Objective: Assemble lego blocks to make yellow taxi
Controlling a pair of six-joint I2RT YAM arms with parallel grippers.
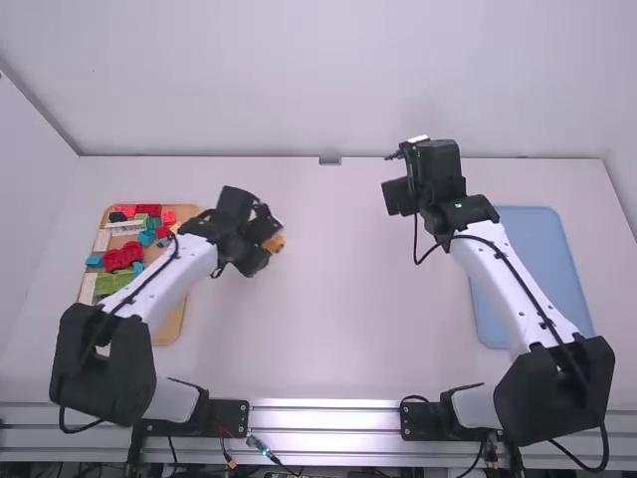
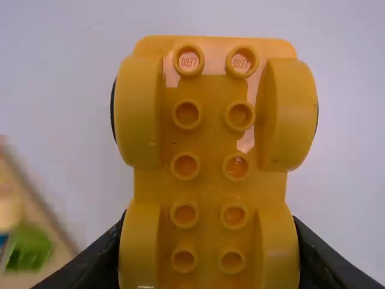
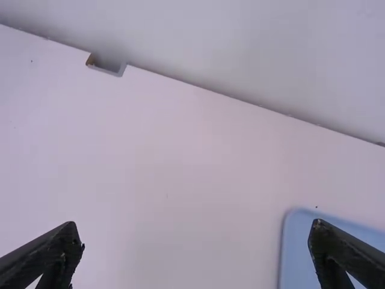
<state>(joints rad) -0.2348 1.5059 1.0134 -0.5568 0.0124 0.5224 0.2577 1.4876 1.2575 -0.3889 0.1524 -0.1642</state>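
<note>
High view — board (image 1: 171,324) (partly arm-hidden), blue tray (image 1: 532,259)

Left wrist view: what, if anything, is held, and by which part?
The left gripper holds the yellow base by opposite sides of one end, at a pair of fenders.

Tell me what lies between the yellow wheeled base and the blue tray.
In the high view, bare white table lies below the gap from the yellow wheeled base to the blue tray, with the right arm above its tray end.
</note>
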